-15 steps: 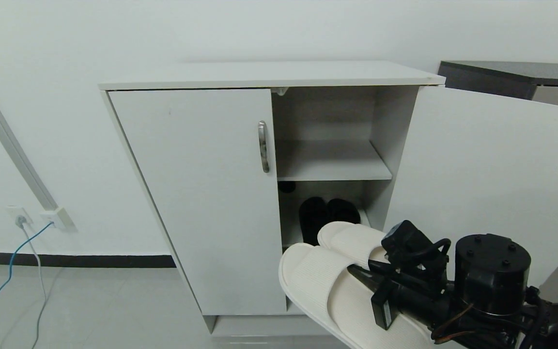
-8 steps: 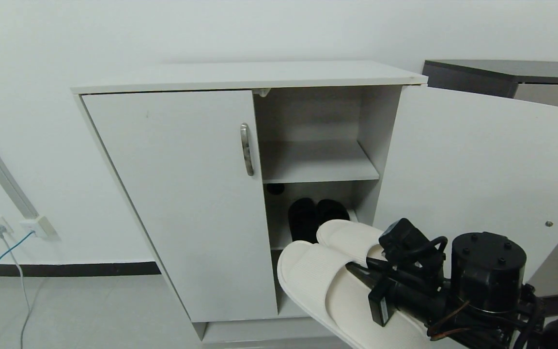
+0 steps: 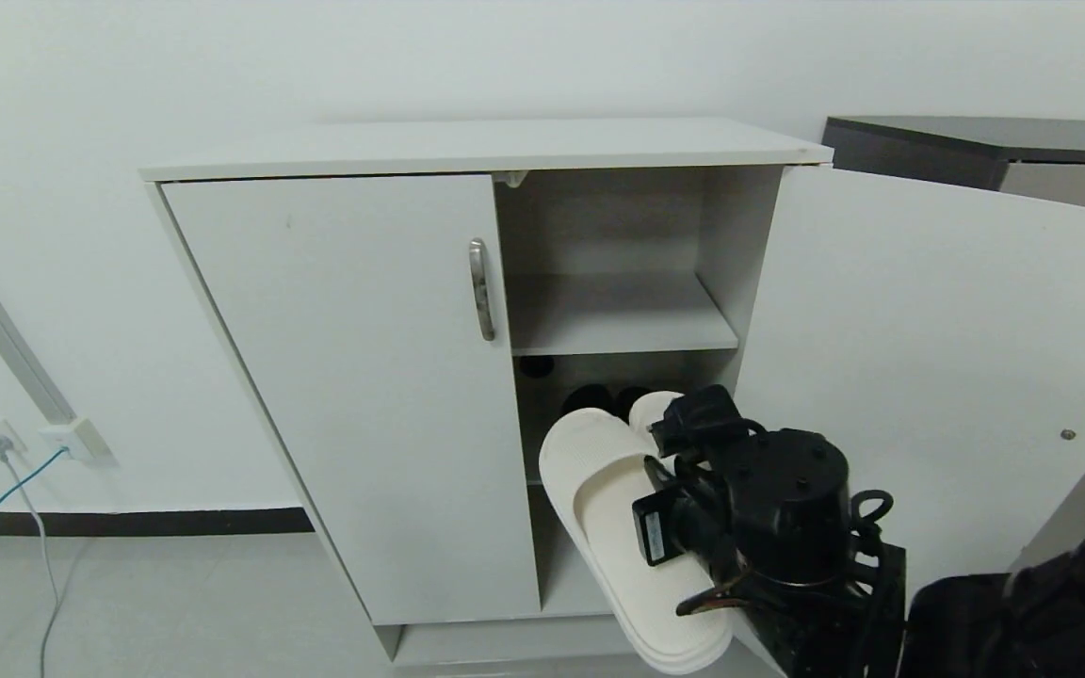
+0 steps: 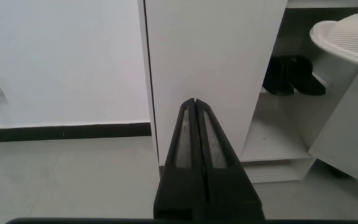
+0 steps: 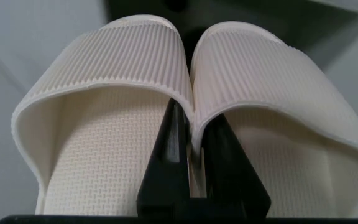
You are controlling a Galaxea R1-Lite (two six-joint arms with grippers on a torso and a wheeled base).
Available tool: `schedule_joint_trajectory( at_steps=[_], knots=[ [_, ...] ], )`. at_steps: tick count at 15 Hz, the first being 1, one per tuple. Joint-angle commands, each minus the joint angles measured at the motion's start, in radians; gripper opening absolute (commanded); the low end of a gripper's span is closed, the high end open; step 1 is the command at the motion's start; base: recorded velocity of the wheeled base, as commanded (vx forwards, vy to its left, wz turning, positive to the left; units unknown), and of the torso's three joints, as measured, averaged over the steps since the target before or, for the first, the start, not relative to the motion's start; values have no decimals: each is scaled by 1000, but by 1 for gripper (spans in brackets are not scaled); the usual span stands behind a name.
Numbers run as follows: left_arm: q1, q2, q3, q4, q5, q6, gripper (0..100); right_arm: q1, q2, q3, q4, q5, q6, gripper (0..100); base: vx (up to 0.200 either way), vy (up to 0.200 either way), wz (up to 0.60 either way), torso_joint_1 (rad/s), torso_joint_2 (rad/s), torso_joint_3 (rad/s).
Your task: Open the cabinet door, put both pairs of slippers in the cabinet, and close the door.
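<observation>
Head camera looks forward and down at the cabinet from nearby. Left wrist camera sits low, facing the same open compartment. Right wrist camera is right up against the white slippers, which the head view shares.

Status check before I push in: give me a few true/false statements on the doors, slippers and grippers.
1. The right gripper holds the white slippers at the cabinet opening. True.
2. The black slippers sit inside, below the upper shelf. True.
3. Both doors are open. False: the left door is shut, the right door open.
4. The left gripper holds a slipper. False: it is shut and empty.
</observation>
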Motion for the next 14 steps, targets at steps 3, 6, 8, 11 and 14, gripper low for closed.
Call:
schedule_joint_trajectory(
  at_steps=[3, 6, 8, 11, 14],
  knots=[
    [0, 1, -2, 0, 1, 0, 0, 66, -24, -213, 316, -150, 145, 0, 0, 0, 0, 0, 0, 0],
    [0, 1, 0, 0, 1, 0, 0, 78, -73, -358, 615, -175, 284, 0, 0, 0, 0, 0, 0, 0],
    [0, 1, -2, 0, 1, 0, 0, 77, -65, -401, 648, -224, 303, 0, 0, 0, 0, 0, 0, 0],
    [0, 1, 0, 0, -1, 0, 0, 69, -56, -445, 638, -229, 249, 0, 0, 0, 0, 0, 0, 0],
    [0, 1, 0, 0, -1, 0, 0, 31, -13, -465, 609, -229, 231, 0, 0, 0, 0, 0, 0, 0]
  ],
)
